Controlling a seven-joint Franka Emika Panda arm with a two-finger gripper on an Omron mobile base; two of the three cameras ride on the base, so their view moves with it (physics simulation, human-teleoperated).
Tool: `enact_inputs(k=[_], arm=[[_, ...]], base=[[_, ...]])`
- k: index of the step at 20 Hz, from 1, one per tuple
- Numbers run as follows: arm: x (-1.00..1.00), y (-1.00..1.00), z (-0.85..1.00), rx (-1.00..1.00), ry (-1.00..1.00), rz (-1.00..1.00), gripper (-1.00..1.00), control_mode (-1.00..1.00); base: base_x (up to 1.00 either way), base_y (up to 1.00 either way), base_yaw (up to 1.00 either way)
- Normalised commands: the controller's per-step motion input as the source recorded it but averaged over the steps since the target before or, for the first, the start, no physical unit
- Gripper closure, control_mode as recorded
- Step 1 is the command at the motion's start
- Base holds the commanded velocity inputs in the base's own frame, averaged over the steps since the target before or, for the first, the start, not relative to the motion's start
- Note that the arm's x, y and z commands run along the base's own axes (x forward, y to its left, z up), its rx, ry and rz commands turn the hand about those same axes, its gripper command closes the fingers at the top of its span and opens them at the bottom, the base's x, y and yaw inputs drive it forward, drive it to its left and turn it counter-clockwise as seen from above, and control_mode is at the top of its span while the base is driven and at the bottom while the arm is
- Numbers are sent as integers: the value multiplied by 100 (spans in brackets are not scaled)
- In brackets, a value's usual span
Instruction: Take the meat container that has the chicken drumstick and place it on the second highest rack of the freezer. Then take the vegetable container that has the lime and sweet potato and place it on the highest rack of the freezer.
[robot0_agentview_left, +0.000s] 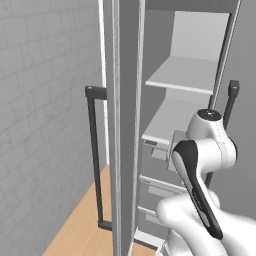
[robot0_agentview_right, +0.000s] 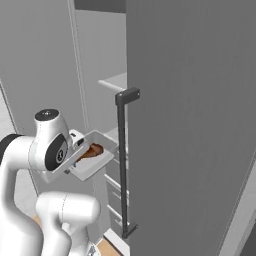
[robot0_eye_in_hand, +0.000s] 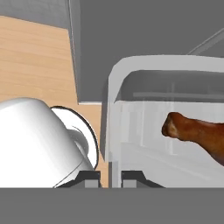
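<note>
So the whole thing hinges on where the meat container (robot0_agentview_right: 92, 160) sits relative to the shelf it's meant for. The gripper (robot0_eye_in_hand: 110, 178) is pinched tight on the container's near rim, one tip either side of the wall, and the tray sticks out away from the hand toward the open freezer (robot0_agentview_left: 192, 100). The chicken drumstick (robot0_eye_in_hand: 197, 134) is lying inside toward the far end, its narrow bone end pointing back at the hand.

In the right base view the container is carried in front of the arm, tipped a bit (far edge looks higher than the near one), right by the long dark bar handle (robot0_agentview_right: 121, 165) of the right-hand door. It hangs out in front of the shelves, not on one yet.

From the left base view the two white shelves are ahead and above the arm's elbow: the highest rack (robot0_agentview_left: 185, 75) up top and the second highest rack (robot0_agentview_left: 167, 120) just under it, with the grey drawers (robot0_agentview_left: 156, 186) below. My read is the next move is mostly forward and slightly up, levelling the tray so it slides onto that lower shelf. The worry is clipping the shelf's front edge or the door handle, since it's so near the tray's side.
</note>
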Motion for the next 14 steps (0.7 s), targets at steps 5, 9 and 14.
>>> enact_inputs(k=[5, 9, 14], arm=[[0, 0, 0, 0, 0, 0, 100, 100], [0, 0, 0, 0, 0, 0, 100, 100], [0, 0, 0, 0, 0, 0, 100, 100]], base=[[30, 1, 0], [16, 4, 0], [2, 0, 0]])
